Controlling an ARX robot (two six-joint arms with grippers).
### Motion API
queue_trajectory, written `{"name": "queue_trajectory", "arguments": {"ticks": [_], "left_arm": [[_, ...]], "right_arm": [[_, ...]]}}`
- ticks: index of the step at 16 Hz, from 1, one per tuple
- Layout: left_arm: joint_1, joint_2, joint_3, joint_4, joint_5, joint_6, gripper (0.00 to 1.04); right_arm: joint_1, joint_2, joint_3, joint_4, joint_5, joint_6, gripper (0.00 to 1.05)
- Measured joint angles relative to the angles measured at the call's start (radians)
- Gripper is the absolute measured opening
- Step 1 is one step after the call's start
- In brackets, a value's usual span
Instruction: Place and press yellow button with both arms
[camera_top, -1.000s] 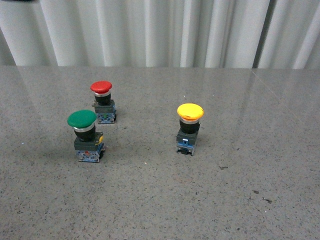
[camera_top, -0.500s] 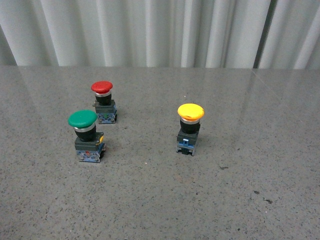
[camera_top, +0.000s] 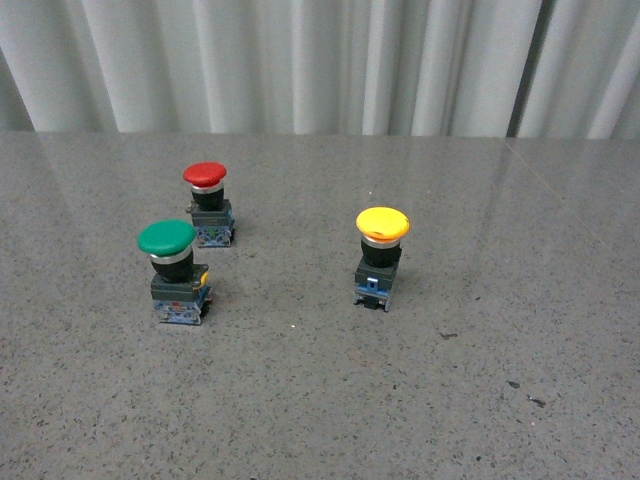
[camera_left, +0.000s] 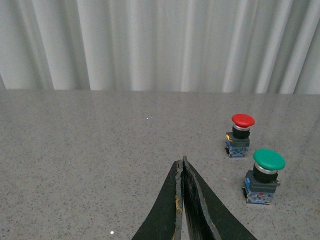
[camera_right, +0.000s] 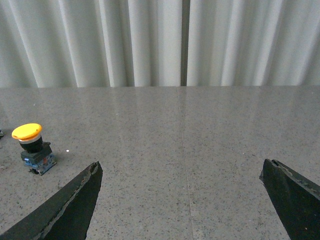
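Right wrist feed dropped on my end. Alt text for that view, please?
The right claw is open and empty, its black fingers spread wide over a grey speckled table. The yellow button stands upright ahead, outside one finger, untouched; a white curtain hangs behind.

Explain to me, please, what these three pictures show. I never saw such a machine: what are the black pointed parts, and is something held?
This is a robot with two arms, at a grey table before a white curtain. The front view looks from its body; neither arm shows there. On the table stand three push-buttons: the yellow button, a green one and a red one. The other two pictures come from cameras on the wrists. The black points are each arm's fingers: the left arm's fingers are shut together, the right arm's fingers are spread wide. Neither holds anything.
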Motion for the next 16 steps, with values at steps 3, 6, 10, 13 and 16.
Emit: {"name": "queue_trajectory", "arguments": {"ticks": [3, 6, 10, 13, 16], "left_arm": [[0.0, -0.053, -0.03, -0.027, 0.0, 0.0, 0.02], [0.0, -0.103, -0.045, -0.057, 0.0, 0.0, 0.02], [0.0, -0.179, -0.078, -0.085, 0.0, 0.0, 0.02], [0.0, -0.336, -0.073, -0.244, -0.003, 0.0, 0.02], [0.0, -0.336, -0.077, -0.259, -0.001, 0.0, 0.02]], "right_arm": [[0.0, 0.0, 0.0, 0.0, 0.0, 0.0, 0.98], [0.0, 0.0, 0.0, 0.0, 0.0, 0.0, 0.98], [0.0, 0.0, 0.0, 0.0, 0.0, 0.0, 0.98], [0.0, 0.0, 0.0, 0.0, 0.0, 0.0, 0.98], [0.0, 0.0, 0.0, 0.001, 0.0, 0.0, 0.98]]}}
